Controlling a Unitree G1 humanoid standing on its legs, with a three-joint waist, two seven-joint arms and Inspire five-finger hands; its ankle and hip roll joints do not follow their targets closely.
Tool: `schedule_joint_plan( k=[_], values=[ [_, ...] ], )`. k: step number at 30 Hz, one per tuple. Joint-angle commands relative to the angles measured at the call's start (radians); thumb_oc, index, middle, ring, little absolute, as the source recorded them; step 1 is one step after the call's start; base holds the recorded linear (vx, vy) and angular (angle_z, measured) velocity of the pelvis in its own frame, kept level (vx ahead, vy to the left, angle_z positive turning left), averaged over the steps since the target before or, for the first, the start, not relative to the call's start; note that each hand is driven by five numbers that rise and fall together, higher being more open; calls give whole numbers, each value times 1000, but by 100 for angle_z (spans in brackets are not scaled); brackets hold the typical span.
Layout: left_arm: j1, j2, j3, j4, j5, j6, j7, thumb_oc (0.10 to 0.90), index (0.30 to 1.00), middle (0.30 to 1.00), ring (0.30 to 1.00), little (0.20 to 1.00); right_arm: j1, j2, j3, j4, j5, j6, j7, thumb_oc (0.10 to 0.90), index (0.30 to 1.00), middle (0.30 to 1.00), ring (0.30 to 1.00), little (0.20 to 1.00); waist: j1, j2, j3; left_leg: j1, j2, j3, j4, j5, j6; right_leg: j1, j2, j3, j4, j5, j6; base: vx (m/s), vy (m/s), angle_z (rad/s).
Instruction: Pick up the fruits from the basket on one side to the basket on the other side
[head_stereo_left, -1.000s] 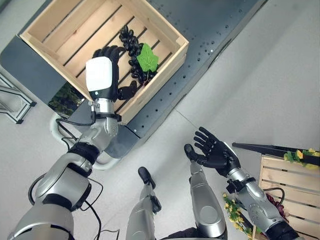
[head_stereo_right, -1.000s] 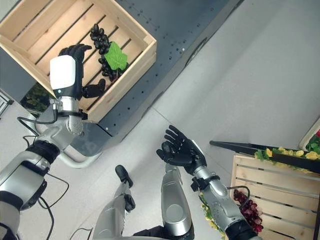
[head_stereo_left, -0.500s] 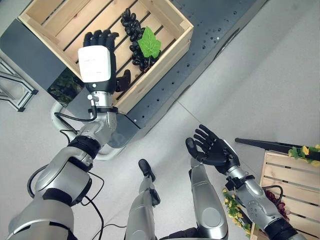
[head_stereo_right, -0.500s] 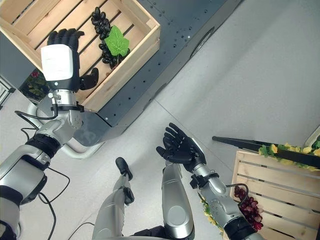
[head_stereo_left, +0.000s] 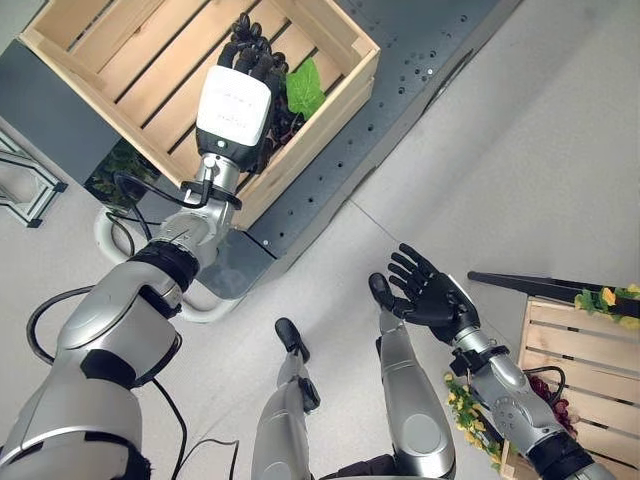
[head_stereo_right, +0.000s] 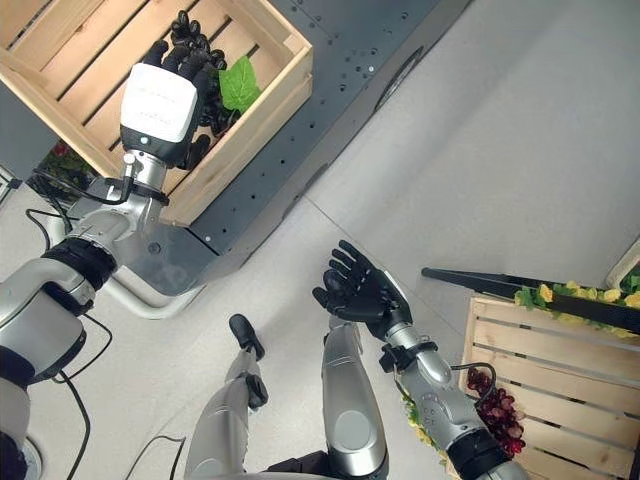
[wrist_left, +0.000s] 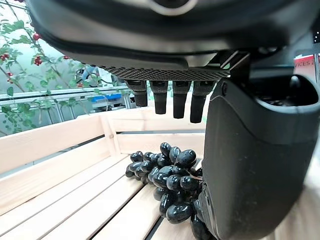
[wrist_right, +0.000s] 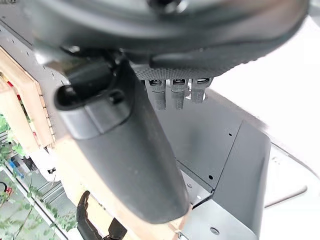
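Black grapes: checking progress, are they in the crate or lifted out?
In: the black grapes lie on the crate slats.

black grapes | mostly hidden under left hand | right crate cut off by edge

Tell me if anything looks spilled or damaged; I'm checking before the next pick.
Nothing stands out. The black grapes lie intact with their green leaf in the wooden crate, under the open left hand. The right hand hangs open, empty.
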Motion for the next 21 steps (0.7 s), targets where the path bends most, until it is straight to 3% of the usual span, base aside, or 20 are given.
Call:
schedule_joint_plan(
  k=[1, 6, 8, 10, 21],
  values=[
    [-170, 71, 10, 16, 61, 27, 73, 800, 900, 900, 900, 900, -1, -1, -34, -98, 50, -92, -7, 800, 900, 900, 900, 900, -13, -42, -3, -88, 50, -13, 184, -52, -5, -18, 46, 0, 55, 37, -88, 13, -44, 0],
    [-180, 56, 8, 24, 101, 13, 62, 800, 900, 900, 900, 900, -8, 9, -23, -94, 52, -101, -11, 800, 900, 900, 900, 900, -12, -43, -3, -92, 50, -14, 185, -54, -7, -21, 51, -8, 57, 33, -92, 2, -13, 0],
    [-184, 52, -7, 24, 102, 13, 19, 800, 900, 900, 900, 900, -14, 9, -21, -93, 64, -101, -14, 800, 900, 900, 900, 900, -13, -44, -3, -98, 52, -15, 192, -54, -8, -23, 52, -11, 61, 33, -93, 0, 0, 0],
    [-195, 42, -38, 33, 99, 34, -92, 800, 900, 900, 900, 900, -28, 7, -25, -91, 74, -100, -17, 800, 900, 900, 900, 900, -15, -42, -3, -105, 53, -12, 201, -55, -9, -27, 50, -14, 65, 30, -94, 0, 0, 0],
    [-227, -4, -103, 86, 98, 103, -289, 800, 900, 900, 900, 900, -56, 33, -21, -92, 80, -99, -57, 800, 900, 900, 900, 900, -22, -55, -3, -129, 62, 5, 208, -55, -5, -39, 45, -21, 46, 44, -91, 0, 0, 0]
  ],
)
